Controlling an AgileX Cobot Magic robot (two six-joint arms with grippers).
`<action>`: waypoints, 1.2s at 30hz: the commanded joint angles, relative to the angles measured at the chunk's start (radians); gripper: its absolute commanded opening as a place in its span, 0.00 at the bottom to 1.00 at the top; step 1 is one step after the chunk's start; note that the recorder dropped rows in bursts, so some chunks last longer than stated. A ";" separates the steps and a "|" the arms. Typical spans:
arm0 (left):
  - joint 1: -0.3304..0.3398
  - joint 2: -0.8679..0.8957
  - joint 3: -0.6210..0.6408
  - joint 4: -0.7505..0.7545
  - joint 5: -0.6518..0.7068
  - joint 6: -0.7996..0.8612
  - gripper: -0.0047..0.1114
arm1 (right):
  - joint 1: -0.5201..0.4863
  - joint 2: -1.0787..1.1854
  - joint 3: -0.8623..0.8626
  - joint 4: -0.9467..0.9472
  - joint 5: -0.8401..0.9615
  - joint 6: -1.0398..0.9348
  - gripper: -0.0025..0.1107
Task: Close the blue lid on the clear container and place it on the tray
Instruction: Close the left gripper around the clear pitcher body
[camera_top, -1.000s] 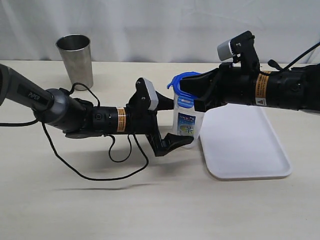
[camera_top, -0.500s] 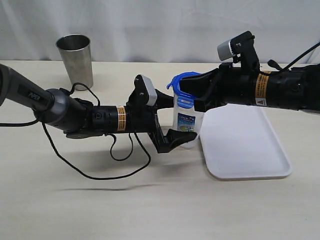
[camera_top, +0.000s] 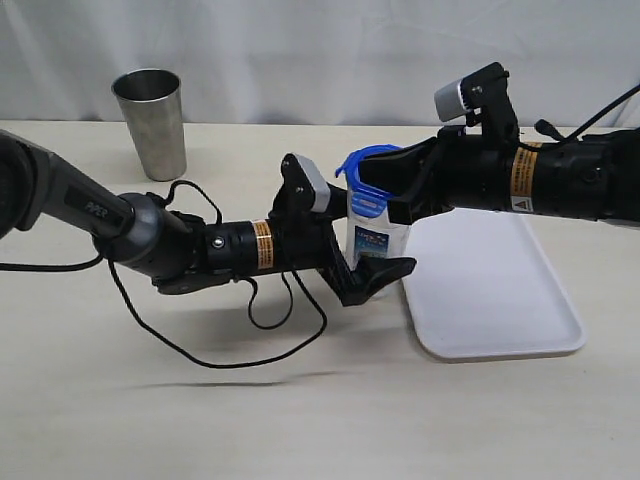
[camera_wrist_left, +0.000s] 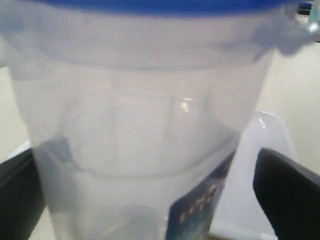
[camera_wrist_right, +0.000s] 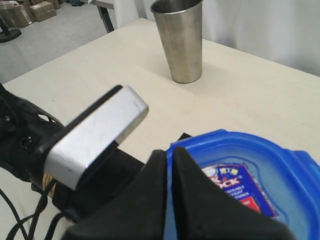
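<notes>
Lid-closing step, it seems: the clenched right gripper (camera_wrist_right: 168, 167) bears on the lid (camera_wrist_right: 250, 170) atop the container (camera_top: 374, 243), standing just left of the tray (camera_top: 500, 300). The left gripper (camera_top: 383, 262) straddles it, released. Next: clamp, lift, carry right.

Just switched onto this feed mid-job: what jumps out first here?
Both arms meet at the clear container, standing just left of the tray in the exterior view. The open left gripper straddles its body; the shut right gripper sits at the blue lid on top. A steel cup stands alone, back left.
</notes>
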 joint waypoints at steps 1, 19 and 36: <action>-0.018 0.034 -0.036 -0.008 0.001 0.006 0.95 | 0.002 0.010 0.008 -0.051 0.048 0.019 0.06; -0.018 0.034 -0.037 -0.041 -0.022 0.002 0.95 | 0.002 0.001 0.008 -0.037 0.055 0.022 0.06; -0.024 0.034 -0.037 -0.009 0.049 0.002 0.87 | 0.002 -0.002 0.008 -0.039 0.074 0.026 0.06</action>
